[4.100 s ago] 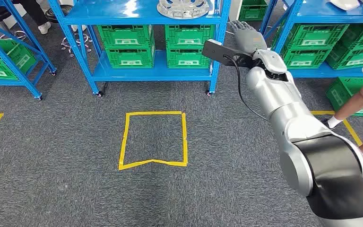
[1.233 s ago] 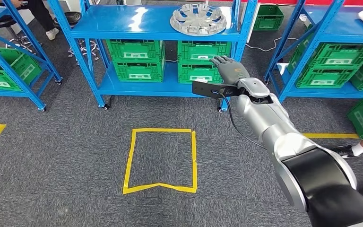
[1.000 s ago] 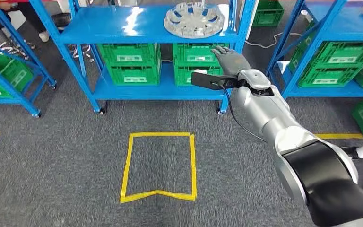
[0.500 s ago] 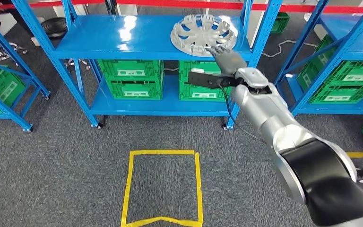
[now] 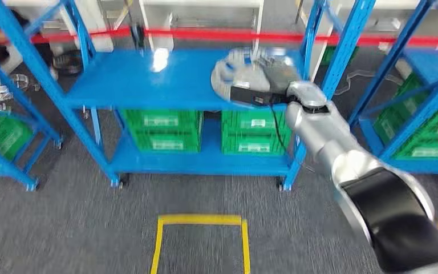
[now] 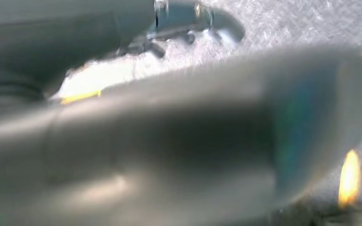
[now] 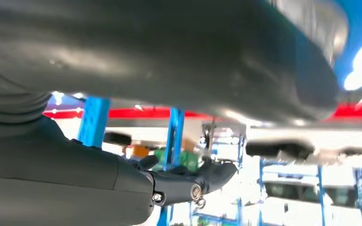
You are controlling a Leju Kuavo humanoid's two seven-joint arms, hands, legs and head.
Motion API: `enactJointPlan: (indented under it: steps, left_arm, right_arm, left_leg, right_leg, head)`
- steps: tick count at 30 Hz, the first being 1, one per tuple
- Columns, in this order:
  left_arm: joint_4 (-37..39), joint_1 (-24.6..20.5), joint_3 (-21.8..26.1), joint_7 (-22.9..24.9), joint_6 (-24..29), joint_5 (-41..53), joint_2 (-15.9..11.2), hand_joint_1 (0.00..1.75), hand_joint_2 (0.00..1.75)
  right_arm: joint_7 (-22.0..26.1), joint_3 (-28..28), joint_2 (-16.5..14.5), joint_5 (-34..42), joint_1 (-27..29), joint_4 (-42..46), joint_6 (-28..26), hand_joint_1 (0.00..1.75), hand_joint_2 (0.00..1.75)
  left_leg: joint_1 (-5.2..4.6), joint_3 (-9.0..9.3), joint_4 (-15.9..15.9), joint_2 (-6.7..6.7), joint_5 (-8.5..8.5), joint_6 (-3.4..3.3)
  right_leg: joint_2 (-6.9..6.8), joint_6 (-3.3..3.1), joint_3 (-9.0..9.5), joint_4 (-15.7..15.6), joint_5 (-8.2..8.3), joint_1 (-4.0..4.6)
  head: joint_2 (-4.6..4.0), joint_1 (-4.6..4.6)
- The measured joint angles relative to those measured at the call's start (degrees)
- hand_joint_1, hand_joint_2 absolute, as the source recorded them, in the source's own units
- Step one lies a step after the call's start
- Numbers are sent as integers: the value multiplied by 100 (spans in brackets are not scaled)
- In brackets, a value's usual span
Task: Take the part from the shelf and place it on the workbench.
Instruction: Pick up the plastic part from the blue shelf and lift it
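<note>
The part is a round silver wheel cover lying flat on the top board of the blue shelf, near its right post. My right hand reaches over the cover's right half, and the picture there is blurred. In the right wrist view the thick thumb and the dark fingers stand apart and stretched out, with a bit of the silver cover beyond the thumb. Nothing lies between them. My left hand is a grey blur above the carpet.
Green crates fill the lower shelf board under the part. A blue upright post stands just right of my hand. Red tape runs behind the shelf. More blue racks stand at left and right. A yellow floor square lies below.
The view has moved closer to the shelf and tilted up. My right hand has gone from in front of the shelf to the cover's rim and now reaches over the cover.
</note>
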State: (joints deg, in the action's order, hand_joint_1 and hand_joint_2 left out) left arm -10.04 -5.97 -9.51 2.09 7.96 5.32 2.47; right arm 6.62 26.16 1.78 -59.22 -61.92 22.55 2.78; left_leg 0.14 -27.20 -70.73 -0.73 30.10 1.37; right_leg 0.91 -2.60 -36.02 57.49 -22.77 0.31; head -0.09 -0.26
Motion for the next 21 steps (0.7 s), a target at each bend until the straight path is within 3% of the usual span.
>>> enactJointPlan:
  steps: [1, 2, 4, 5, 6, 7, 9, 10, 11, 12, 14, 16, 17, 19, 20, 21]
  left_arm:
    - [-2, -15, 0, -2, 3, -2, 10, 0, 0]
    - [-3, -22, 0, -1, 8, -1, 15, 0, 0]
    - [-1, -7, 1, 10, 24, -1, 12, 0, 0]
    - [1, 10, 1, 16, 33, -1, 6, 0, 0]
    - [2, 30, 2, 19, 38, -2, 0, 0, 0]
    - [4, 52, 3, 19, 42, -2, -5, 0, 0]
    - [6, 75, 5, 15, 43, -12, 3, 0, 0]
    - [6, 80, 6, 13, 43, -19, 8, 0, 0]
    - [4, 80, 7, 12, 43, -26, 13, 0, 0]
    - [0, 76, 8, 10, 43, -29, 12, 0, 0]
    - [-9, 67, 10, 1, 46, -31, 16, 0, 0]
    - [-13, 42, 22, -4, 50, -32, 12, 0, 0]
    - [-13, 32, 34, -8, 52, -32, 9, 0, 0]
    - [-13, 34, 60, -26, 50, -33, 3, 0, 0]
    - [-13, 44, 71, -41, 48, -34, 3, 0, 0]
    - [-13, 53, 79, -55, 45, -34, 3, 0, 0]
  right_arm:
    - [-6, 15, 3, 17, -27, 5, -7, 0, 0]
    - [-5, 30, 17, 39, -22, 5, -8, 0, 0]
    - [3, 58, 47, 89, 14, 5, 2, 0, 0]
    - [8, 66, 62, 110, 17, 5, 4, 0, 0]
    - [13, 71, 67, 129, 10, 5, 3, 0, 0]
    - [18, 74, 70, 144, 2, 7, 1, 0, 0]
    - [23, 82, 72, 162, -13, 9, -6, 0, 0]
    - [20, 86, 72, 164, -21, 14, -10, 0, 0]
    - [15, 88, 74, 165, -38, 20, -16, 0, 0]
    - [9, 91, 76, 167, -62, 28, -22, 0, 0]
    - [-8, 102, 80, 180, -99, 40, -32, 0, 0]
    - [-26, 133, 86, 202, -91, 40, -35, 0, 0]
    - [-37, 151, 95, 210, -65, 39, -36, 0, 0]
    - [-54, 170, 118, 222, 19, 35, -35, 0, 0]
    - [-60, 174, 129, 226, 65, 31, -35, 0, 0]
    - [-61, 177, 142, 230, 104, 25, -35, 0, 0]
  left_leg:
    - [2, -283, -316, 18, 97, 17]
    - [10, -527, -487, 25, 344, 30]
    - [28, -882, -485, 32, 950, 47]
    - [41, -985, -322, 35, 1121, 56]
    - [61, -1038, -61, 40, 1074, 71]
    - [87, -1052, 281, 53, 760, 101]
    - [134, -1029, 937, 145, -123, 145]
    - [143, -999, 1107, 189, -406, 131]
    - [145, -976, 1183, 215, -504, 90]
    - [140, -895, 1158, 210, -492, 29]
    - [144, -730, 1171, 167, -474, -79]
    - [135, -560, 1190, 141, -398, -146]
    - [123, -489, 1213, 118, -351, -160]
    - [97, -330, 1272, 66, -226, -166]
    - [81, -232, 1292, 46, -148, -165]
    - [63, -124, 1303, 30, -59, -166]
  right_leg:
    - [3, -27, 94, -14, -83, -5]
    - [6, -32, 195, -25, -161, -13]
    - [15, 1, 410, -37, -324, -49]
    - [23, 29, 512, -34, -409, -76]
    - [31, 62, 612, -29, -498, -105]
    - [37, 98, 702, -24, -590, -130]
    - [36, 181, 867, -1, -794, -144]
    - [32, 233, 952, -4, -890, -137]
    - [28, 285, 1012, 41, -919, -128]
    - [21, 327, 1011, 147, -898, -128]
    - [-13, 382, 845, 609, -735, -142]
    - [-46, 400, 408, 1190, -730, -144]
    - [-52, 403, 135, 1419, -886, -138]
    - [-53, 385, -328, 1583, -1392, -122]
    - [-53, 357, -469, 1474, -1568, -108]
    - [-52, 311, -553, 1249, -1543, -89]
  head:
    - [0, -14]
    - [0, -26]
    - [0, -28]
    - [0, -30]
    - [0, -33]
    - [0, -35]
    - [0, -60]
    - [0, -68]
    - [0, -73]
    - [0, -64]
    - [0, -25]
    - [0, 8]
    - [0, 11]
    - [0, 16]
    - [0, 19]
    - [0, 23]
